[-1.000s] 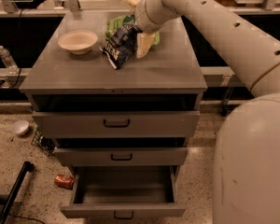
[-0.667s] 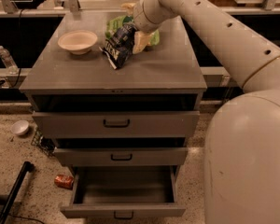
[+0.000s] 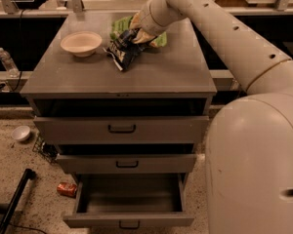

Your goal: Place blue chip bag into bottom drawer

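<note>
judging progress as early: found bottom drawer (image 3: 129,222) pulled out and open with nothing visible inside, so counted the opening step as done. saw blue chip bag (image 3: 122,52) lying on cabinet top (image 3: 176,77), between bowl (image 3: 81,43) and green snack bag (image 3: 118,26), touching or overlapping the green one. spotted gripper (image 3: 138,33) right at the bag's far upper end, above the green bag; could not tell whether clamped on the bag or spread. guessed at what remained: secure grasp, lift, carry down, release into drawer. read bag's long axis as diagonal, with near end toward front-left and far end back-right at the gripper.
</note>
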Robot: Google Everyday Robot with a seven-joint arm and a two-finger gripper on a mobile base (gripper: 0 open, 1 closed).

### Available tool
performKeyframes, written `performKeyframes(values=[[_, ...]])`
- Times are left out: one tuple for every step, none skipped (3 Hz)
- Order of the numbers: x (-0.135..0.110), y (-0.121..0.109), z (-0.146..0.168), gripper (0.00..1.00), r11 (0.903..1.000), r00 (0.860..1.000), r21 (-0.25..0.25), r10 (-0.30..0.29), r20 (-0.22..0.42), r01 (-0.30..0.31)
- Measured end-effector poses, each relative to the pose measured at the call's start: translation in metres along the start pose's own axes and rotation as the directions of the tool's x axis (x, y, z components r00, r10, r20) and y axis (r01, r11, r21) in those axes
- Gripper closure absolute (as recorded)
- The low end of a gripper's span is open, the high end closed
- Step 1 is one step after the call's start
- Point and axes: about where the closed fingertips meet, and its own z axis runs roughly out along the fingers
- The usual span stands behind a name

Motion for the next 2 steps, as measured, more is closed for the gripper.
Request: performKeyframes(values=[[0.003, 0.006, 0.003, 0.96, 0.9997, 1.0, -0.02, 0.013, 0.016, -0.013], [0.003, 0.022, -0.031, 1.0, 0.9978, 0.998, -0.02, 0.063, 0.024, -0.063]])
